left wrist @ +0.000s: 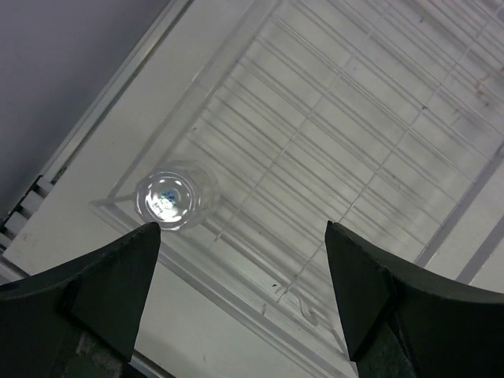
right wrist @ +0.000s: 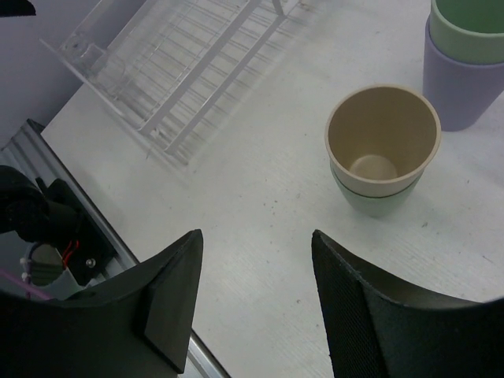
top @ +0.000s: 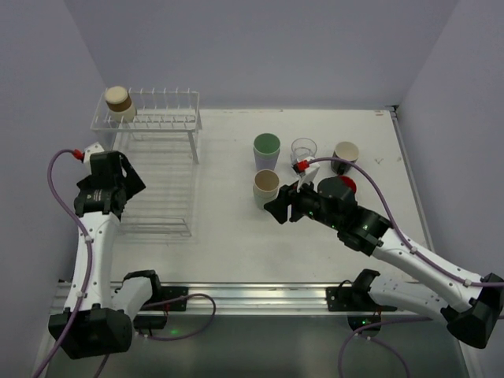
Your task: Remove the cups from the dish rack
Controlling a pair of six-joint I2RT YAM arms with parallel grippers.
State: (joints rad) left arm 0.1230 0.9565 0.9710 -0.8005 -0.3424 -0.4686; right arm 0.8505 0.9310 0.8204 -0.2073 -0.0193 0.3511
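Note:
The white wire dish rack (top: 161,181) stands at the left. A tan cup (top: 118,100) sits on its raised shelf at the far end. A clear glass cup (left wrist: 168,198) stands in a near corner of the rack's flat base. My left gripper (top: 126,189) hovers open and empty above that end, with the glass just beyond its left finger (left wrist: 110,276). My right gripper (top: 276,209) is open and empty over bare table, a little short of a beige cup nested in a pale green one (right wrist: 383,146).
On the table to the right stand a green cup nested in a purple one (top: 266,150), a clear glass (top: 303,149), a black cup with a cream inside (top: 345,156), and a red cup (top: 348,187) partly behind the right arm. A metal rail (top: 252,295) runs along the near edge.

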